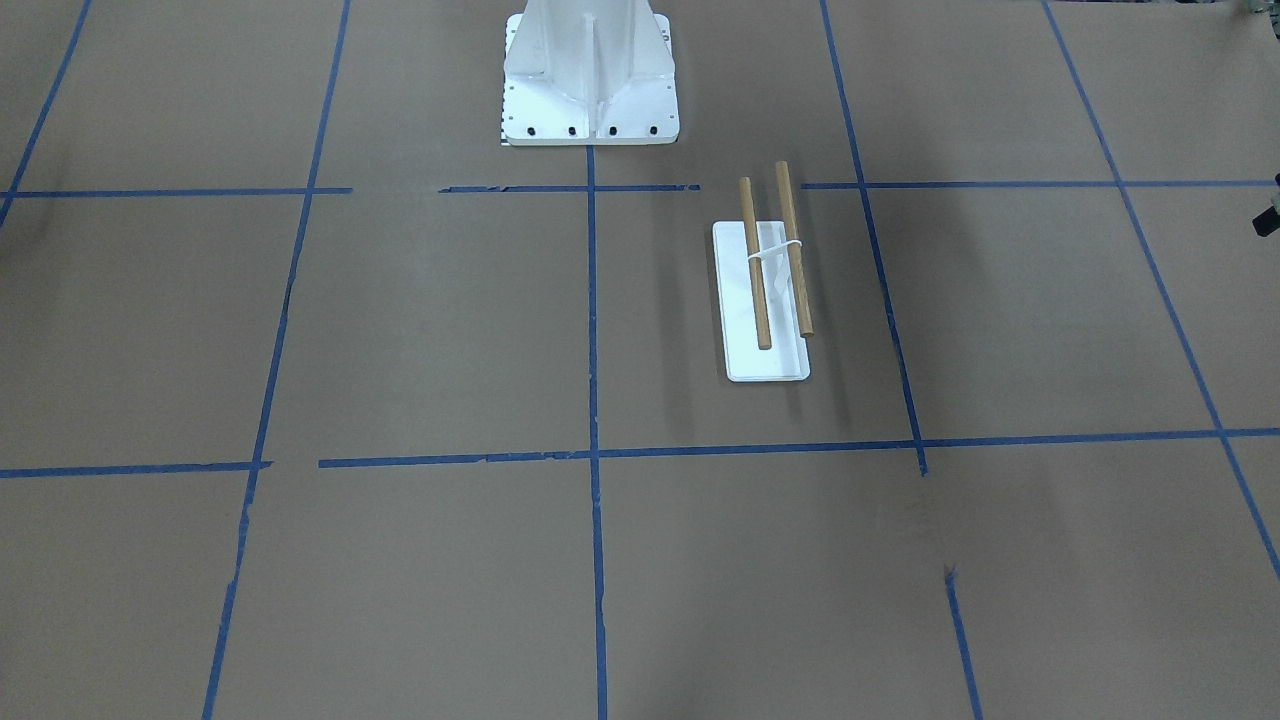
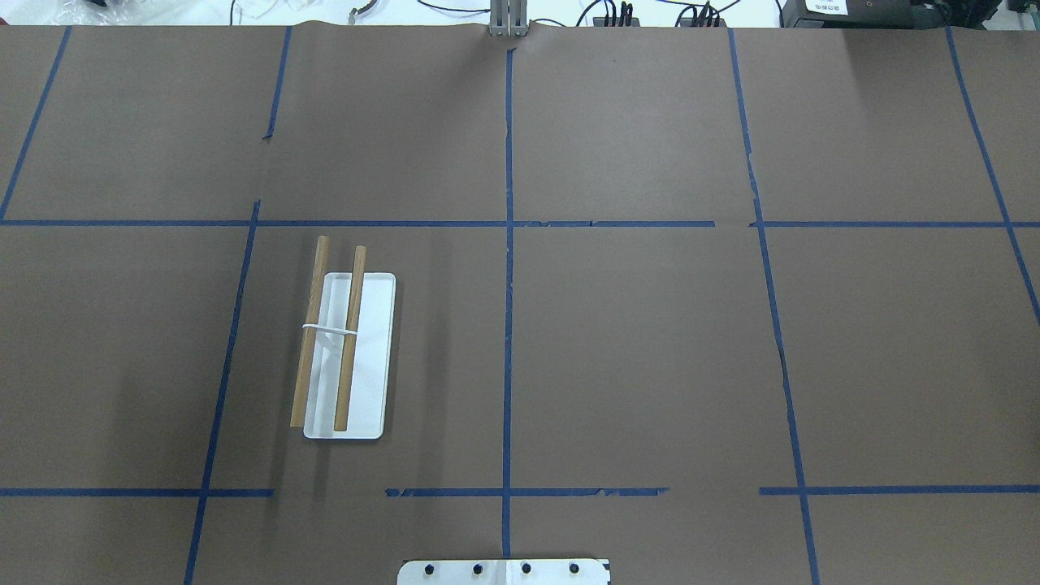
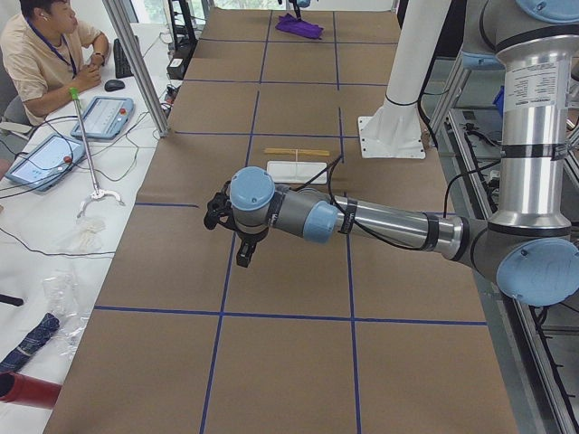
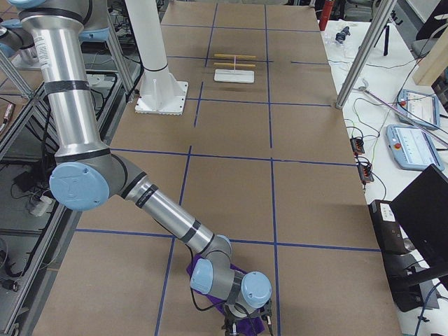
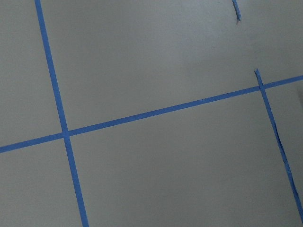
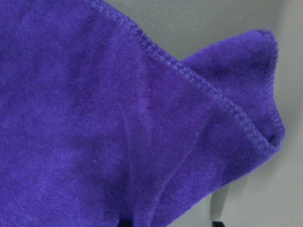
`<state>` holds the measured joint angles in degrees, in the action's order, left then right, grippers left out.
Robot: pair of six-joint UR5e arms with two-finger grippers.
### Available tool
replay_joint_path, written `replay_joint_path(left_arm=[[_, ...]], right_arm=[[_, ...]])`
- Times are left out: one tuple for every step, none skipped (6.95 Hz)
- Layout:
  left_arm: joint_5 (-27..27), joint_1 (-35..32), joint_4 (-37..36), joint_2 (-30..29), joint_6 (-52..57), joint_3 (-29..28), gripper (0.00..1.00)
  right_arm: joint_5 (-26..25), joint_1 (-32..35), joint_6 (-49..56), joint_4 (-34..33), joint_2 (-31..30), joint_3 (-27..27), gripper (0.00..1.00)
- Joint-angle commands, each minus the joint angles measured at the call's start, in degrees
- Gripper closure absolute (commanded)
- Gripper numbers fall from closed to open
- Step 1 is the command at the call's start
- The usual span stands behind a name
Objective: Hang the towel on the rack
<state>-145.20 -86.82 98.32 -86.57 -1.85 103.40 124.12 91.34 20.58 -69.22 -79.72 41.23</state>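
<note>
1. The purple terry-cloth towel [image 6: 118, 118] lies bunched at the right end of the brown-paper-covered table [image 2: 650, 366], outside the overhead view. It fills the right wrist camera.
2. The right gripper [image 4: 248, 327] sits low on the cloth. It is closing but not yet clamped on the cloth.
3. The white-based rack with two light-brown wooden dowels [image 2: 349, 357] stands well apart, at 12 o'clock from that gripper in the right-end view. Overhead it is at 9 o'clock from the table's centre. Its dowels run 12-to-6, so they probably lie crosswise to the towel's path.
4. The left gripper [image 3: 219, 219] hovers over bare table, nearer the rack. I cannot tell whether it is open or closed.
</note>
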Motion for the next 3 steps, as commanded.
replay_joint_path(left_arm=[[0.00, -0.01, 0.03, 0.00, 0.00, -0.21, 0.00], [0.00, -0.01, 0.03, 0.00, 0.09, -0.21, 0.00], [0.00, -0.01, -0.06, 0.09, 0.00, -0.13, 0.00]], right_arm=[[-0.11, -0.11, -0.28, 0.67, 0.09, -0.63, 0.39], [-0.11, -0.20, -0.45, 0.67, 0.18, -0.45, 0.54], [-0.11, -0.28, -1.58, 0.67, 0.35, -0.36, 0.80]])
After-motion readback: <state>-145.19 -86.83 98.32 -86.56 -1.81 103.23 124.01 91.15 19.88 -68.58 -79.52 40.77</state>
